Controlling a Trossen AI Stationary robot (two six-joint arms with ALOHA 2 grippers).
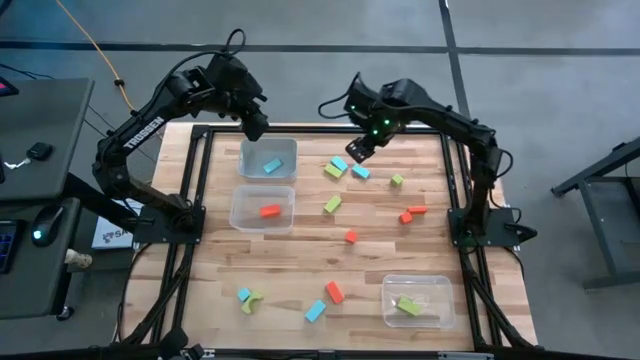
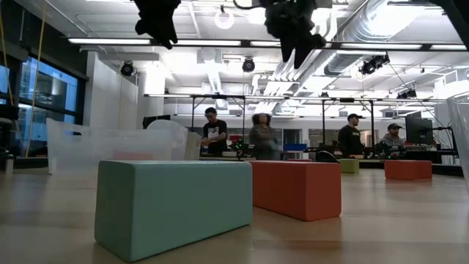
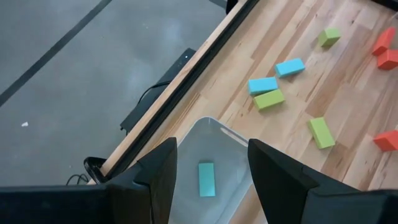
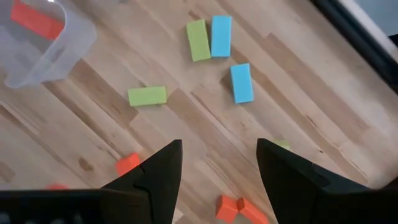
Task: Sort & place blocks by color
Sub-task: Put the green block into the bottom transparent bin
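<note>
The word "TROSSEN" is written in white letters on the left arm (image 1: 143, 133). No other text can be read.

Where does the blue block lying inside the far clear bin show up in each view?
High view: the blue block lies in the far clear bin, just below the left tool.
Low view: cannot tell; only hazy bin walls show at left.
Left wrist view: the block sits between that tool's open fingers.
Right wrist view: not in it.
Shared landmark: the green-and-blue block pair, also in both wrist views.
</note>
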